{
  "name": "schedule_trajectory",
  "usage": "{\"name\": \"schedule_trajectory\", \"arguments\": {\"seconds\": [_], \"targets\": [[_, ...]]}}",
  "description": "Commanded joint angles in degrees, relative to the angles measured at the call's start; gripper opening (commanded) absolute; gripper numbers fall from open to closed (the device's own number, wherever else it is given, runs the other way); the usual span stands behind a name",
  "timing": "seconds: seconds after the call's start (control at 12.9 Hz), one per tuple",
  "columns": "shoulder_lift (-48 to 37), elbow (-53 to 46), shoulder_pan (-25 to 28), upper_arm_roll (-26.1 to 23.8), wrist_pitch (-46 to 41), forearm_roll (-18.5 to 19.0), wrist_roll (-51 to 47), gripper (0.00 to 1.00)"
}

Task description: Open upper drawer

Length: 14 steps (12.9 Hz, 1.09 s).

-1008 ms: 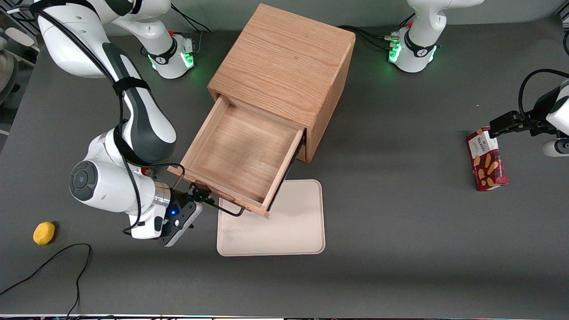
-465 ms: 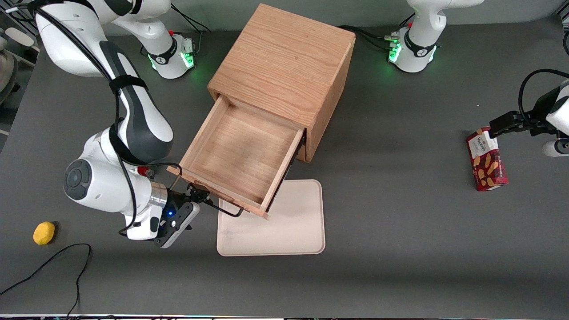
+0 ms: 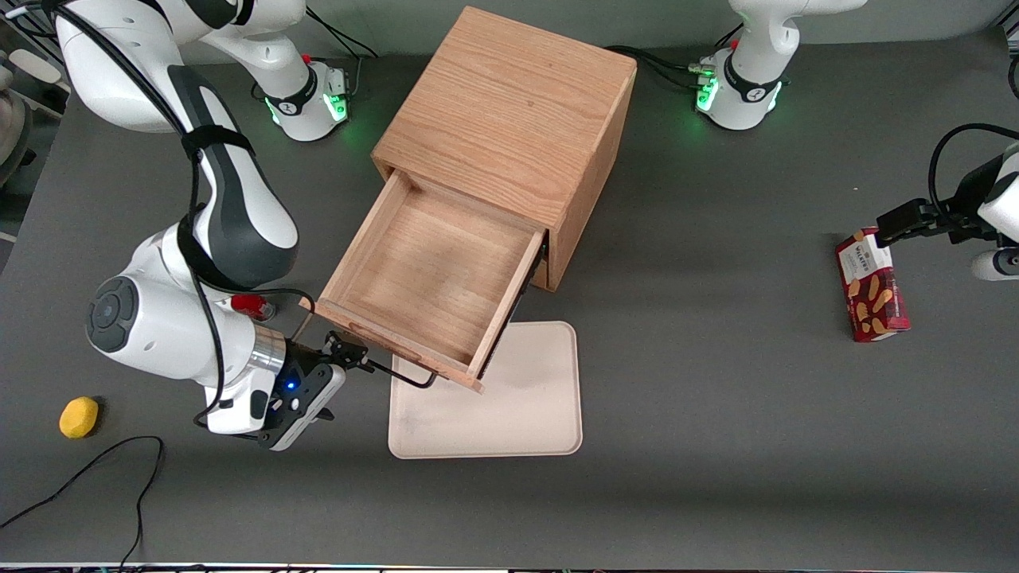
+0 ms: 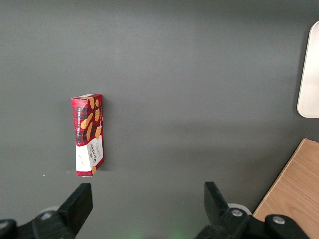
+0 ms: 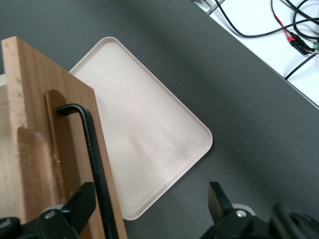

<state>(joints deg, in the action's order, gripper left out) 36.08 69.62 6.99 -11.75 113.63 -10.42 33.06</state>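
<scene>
Upper drawer (image 3: 434, 278), the light oak box with the thin black wire bar handle (image 3: 398, 372), is hanging well out of the oak cabinet (image 3: 509, 119), empty inside, so I'd call this pretty much done.

Nearest the front camera is the cream rounded plastic tray (image 3: 509, 406) on the dark grey desk (image 3: 716, 398). The drawer's front corner overhangs the tray's farther edge. Just beside the handle, on the working arm's side, sits the black two-finger gripper (image 3: 344, 356). In the right wrist view its fingers (image 5: 82, 204) are spread wide, with the black bar passing close by one of them, so it's let go and is gripping nothing. I can't tell if that finger touches the bar.

What could go wrong: that finger is so close to the handle that a sloppy retreat could snag the wire and drag the drawer crooked, or nudge it back in. A much harder tug might also pull the drawer right off its runners, since so little of it remains inside the cabinet.

Toward the working arm's end of the desk there's a small yellow lemon-looking thing (image 3: 79, 417) by a black cable (image 3: 87, 469). At the parked arm's end lies a red biscuit box (image 3: 871, 285), nowhere near any of this.
</scene>
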Motion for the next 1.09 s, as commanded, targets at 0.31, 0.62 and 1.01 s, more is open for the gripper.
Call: {"name": "schedule_trajectory", "arguments": {"seconds": [0.31,0.62,1.01], "targets": [[-3.2,-1.2,-0.9,5.9,-8.1,0.1,-7.6,1.0],[-9.0,2.8,0.0,14.1,-15.3,0.6,-11.5,1.0],[-22.6,19.8,0.0,17.6,-13.4,6.8,-24.7,1.0]]}}
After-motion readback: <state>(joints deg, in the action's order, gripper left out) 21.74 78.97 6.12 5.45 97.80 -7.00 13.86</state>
